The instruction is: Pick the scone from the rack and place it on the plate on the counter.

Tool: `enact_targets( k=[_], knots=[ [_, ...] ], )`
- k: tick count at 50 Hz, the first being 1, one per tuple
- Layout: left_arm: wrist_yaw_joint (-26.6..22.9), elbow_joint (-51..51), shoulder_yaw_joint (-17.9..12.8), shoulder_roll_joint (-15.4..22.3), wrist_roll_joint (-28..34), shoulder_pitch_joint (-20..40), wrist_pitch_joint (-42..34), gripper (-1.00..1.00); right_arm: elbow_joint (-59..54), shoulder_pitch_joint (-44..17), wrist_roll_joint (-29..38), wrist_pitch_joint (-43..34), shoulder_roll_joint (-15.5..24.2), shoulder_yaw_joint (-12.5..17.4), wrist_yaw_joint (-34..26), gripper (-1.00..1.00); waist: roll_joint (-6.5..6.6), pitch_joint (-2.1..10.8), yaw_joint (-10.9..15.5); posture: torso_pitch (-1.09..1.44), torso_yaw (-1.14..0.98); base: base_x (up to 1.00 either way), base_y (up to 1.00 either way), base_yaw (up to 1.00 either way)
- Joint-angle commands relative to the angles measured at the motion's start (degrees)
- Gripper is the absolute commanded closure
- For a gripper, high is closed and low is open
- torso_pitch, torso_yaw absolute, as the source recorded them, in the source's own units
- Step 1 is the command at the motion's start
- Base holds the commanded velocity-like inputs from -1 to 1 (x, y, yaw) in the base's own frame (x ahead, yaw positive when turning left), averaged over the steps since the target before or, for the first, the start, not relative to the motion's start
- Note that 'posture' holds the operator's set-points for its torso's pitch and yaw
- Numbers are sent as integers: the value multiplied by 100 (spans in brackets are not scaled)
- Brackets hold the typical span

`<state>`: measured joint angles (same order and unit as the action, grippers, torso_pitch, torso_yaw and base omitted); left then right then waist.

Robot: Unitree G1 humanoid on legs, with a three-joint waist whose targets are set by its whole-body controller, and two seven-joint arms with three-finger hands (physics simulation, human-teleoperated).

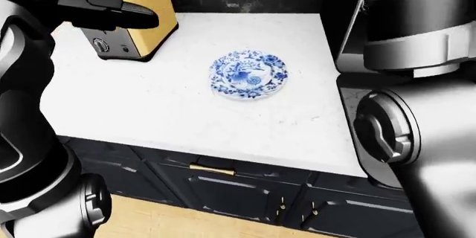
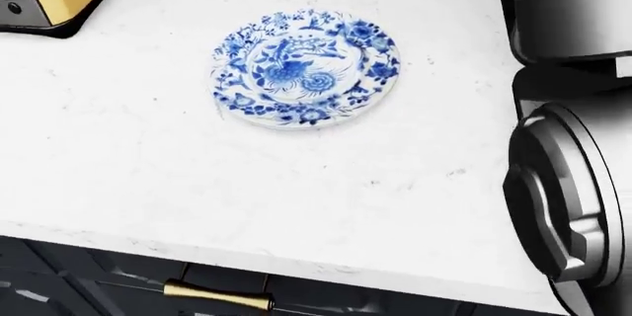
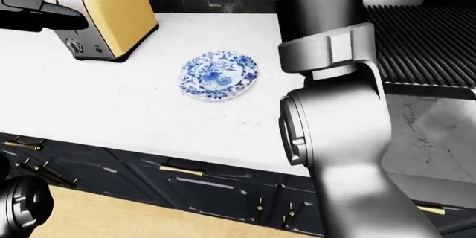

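The blue-and-white plate [image 2: 304, 68] lies empty on the white counter [image 2: 148, 175]. No scone shows in any view. The dark ribbed rack [image 3: 424, 37] is at the right of the right-eye view, partly behind my right arm [image 3: 335, 109]. That arm rises out of the top of the picture, so its hand is hidden. My left hand [image 1: 126, 14] reaches in dark from the top left, above the counter beside the toaster and far left of the plate. Its fingers are too dark to read.
A yellow toaster [image 1: 138, 23] stands on the counter at the upper left, left of the plate. Dark drawers with brass handles [image 2: 217, 295] run below the counter's edge. A marbled panel [image 3: 439, 132] lies below the rack. Wood floor [image 1: 193, 224] shows at the bottom.
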<state>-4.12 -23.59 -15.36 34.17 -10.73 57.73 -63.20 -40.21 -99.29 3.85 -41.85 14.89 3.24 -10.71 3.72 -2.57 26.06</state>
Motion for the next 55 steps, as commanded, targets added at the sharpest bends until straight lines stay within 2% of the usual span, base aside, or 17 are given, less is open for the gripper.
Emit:
enact_targets(
  k=[1, 12, 30, 39, 44, 55],
  knots=[
    [27, -108, -81, 86, 27, 175, 144, -100, -46, -227, 75, 438, 32, 52, 20, 100, 13, 189, 24, 0, 46, 0, 0, 0],
    [49, -99, -42, 35, 64, 136, 198, -100, -1103, -37, 230, 1285, -71, 92, 84, 100, 6, 246, 334, 0, 52, 0, 0, 0],
    [27, -51, -65, 60, 66, 197, 198, -100, -787, 756, 445, 1243, -93, 69, 148, 100, -34, 300, 839, 0, 61, 0, 0, 0],
    [32, -64, -27, 42, 105, 80, 279, -100, -1130, 1042, 458, 1619, -110, 118, 353, 100, -51, 341, 984, 0, 61, 0, 0, 0],
    [-18, -179, -110, 87, 85, 35, 183, -100, -1159, 1196, 477, 1699, -89, 113, 415, 100, -64, 356, 1034, 0, 61, 0, 0, 0],
    [7, -104, -30, 23, 146, 51, 262, -100, -1335, 1375, 505, 1809, -21, 146, 534, 100, -88, 397, 1106, 0, 61, 0, 0, 0]
  ],
)
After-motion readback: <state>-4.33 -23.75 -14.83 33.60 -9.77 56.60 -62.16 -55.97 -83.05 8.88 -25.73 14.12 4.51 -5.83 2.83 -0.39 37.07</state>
